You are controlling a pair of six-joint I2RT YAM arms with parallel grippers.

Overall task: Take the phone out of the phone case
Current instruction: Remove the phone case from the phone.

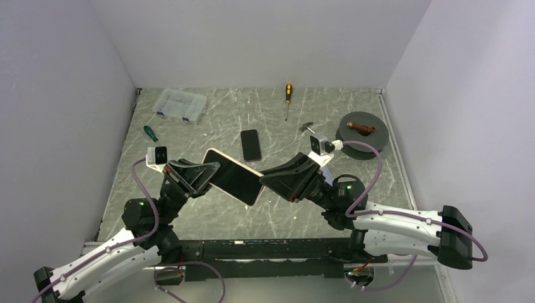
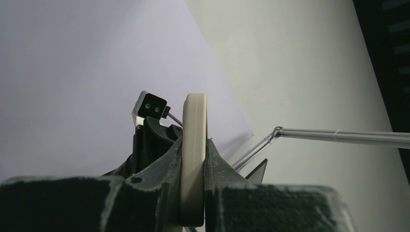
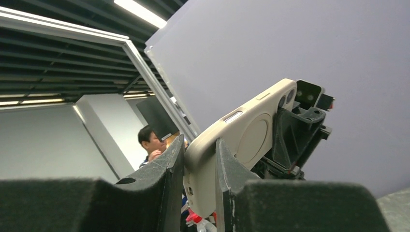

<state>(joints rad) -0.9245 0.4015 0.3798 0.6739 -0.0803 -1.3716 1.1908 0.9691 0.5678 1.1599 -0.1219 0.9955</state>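
Observation:
A phone (image 1: 236,181) with its dark screen up sits inside a beige phone case (image 1: 216,153), held in the air above the table between both arms. My left gripper (image 1: 210,172) is shut on the case's left end; the left wrist view shows the case edge (image 2: 194,125) pinched between the fingers of that gripper (image 2: 194,142). My right gripper (image 1: 270,180) is shut on the opposite end. In the right wrist view the case back (image 3: 251,133), with its round ring and camera cut-outs, runs away from that gripper (image 3: 199,141) toward the left gripper's fingers (image 3: 295,133).
A second dark phone (image 1: 251,144) lies flat on the marble table behind the held one. At the back are a clear plastic box (image 1: 181,104), an orange-handled screwdriver (image 1: 288,98), a green-handled tool (image 1: 150,133) and a grey spool (image 1: 361,128). White walls close three sides.

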